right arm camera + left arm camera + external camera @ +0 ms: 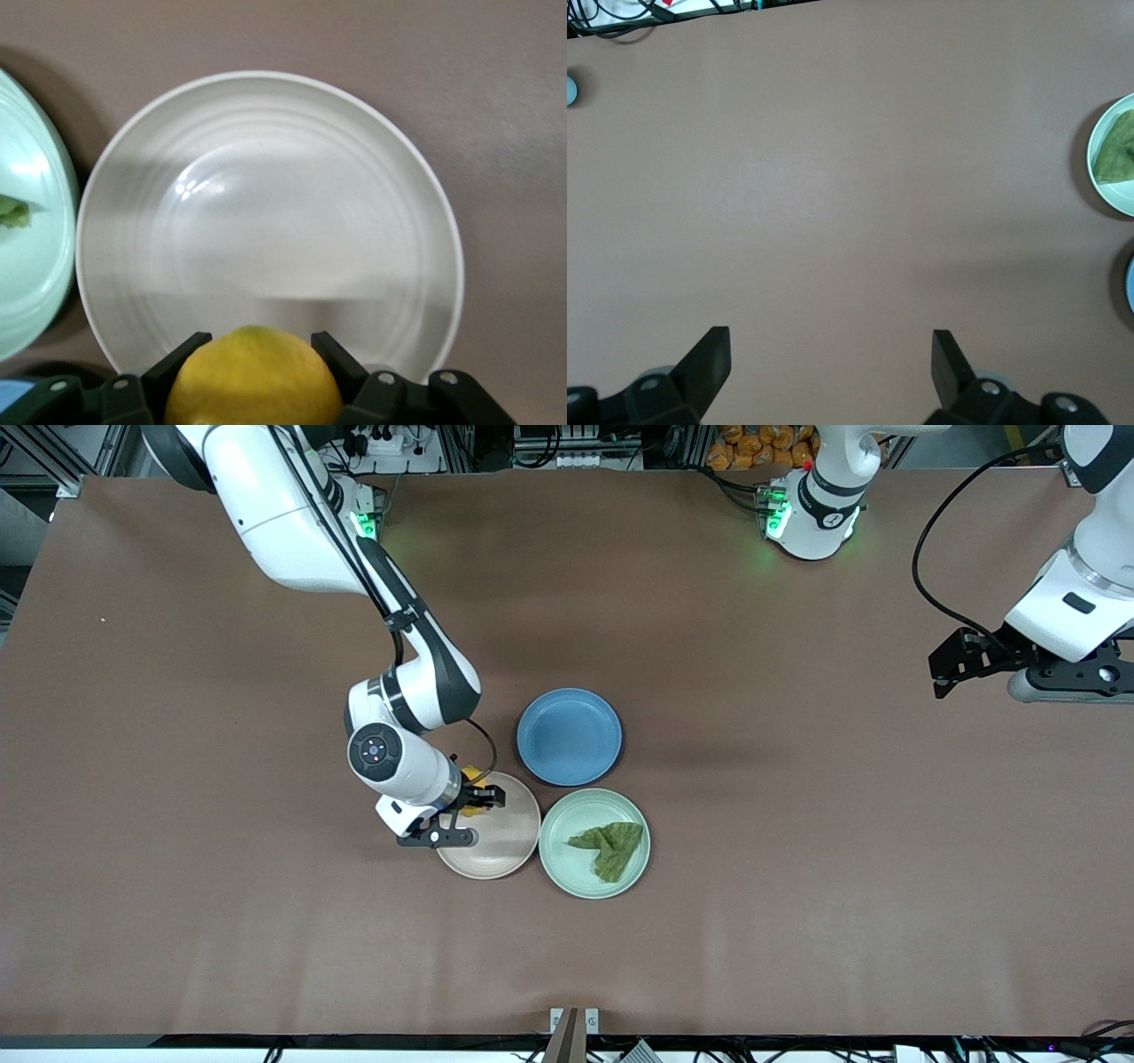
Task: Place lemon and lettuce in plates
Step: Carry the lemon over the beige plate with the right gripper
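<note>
My right gripper (478,793) is shut on the yellow lemon (254,379) and holds it over the edge of the pale pink-beige plate (505,841); that plate (266,221) is bare. In the front view only a bit of the lemon (472,774) shows. The dark green lettuce (609,845) lies in the mint green plate (567,868) beside it, toward the left arm's end; the lettuce (1118,150) and that plate (1099,177) also show in the left wrist view. My left gripper (946,666) is open and empty, waiting over bare table at the left arm's end; its fingers (710,359) stand wide apart.
A bare blue plate (569,736) sits close by both plates, farther from the front camera. Brown table (797,824) stretches all round the three plates.
</note>
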`<state>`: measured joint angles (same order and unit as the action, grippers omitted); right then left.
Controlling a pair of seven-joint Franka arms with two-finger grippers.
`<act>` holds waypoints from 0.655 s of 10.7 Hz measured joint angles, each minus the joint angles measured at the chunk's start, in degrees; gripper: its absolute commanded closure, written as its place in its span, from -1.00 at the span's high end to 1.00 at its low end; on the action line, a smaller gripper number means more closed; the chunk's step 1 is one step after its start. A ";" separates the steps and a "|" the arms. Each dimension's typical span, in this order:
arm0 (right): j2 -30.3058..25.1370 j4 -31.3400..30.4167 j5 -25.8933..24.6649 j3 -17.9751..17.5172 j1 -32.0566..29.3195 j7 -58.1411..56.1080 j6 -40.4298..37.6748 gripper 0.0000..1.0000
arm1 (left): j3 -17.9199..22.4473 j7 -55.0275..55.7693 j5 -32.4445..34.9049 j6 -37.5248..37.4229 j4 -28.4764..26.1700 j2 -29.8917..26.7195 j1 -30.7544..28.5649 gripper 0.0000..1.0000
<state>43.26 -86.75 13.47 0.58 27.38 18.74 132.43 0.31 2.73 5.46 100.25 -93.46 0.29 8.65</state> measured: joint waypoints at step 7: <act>5.60 3.62 0.28 -0.01 1.48 3.24 6.24 0.51 | 0.07 -0.24 -3.70 -1.56 0.57 -0.34 0.01 1.00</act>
<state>48.87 -83.13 13.75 0.58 28.86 21.98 138.66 0.38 2.49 1.75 98.69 -92.90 -0.04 8.66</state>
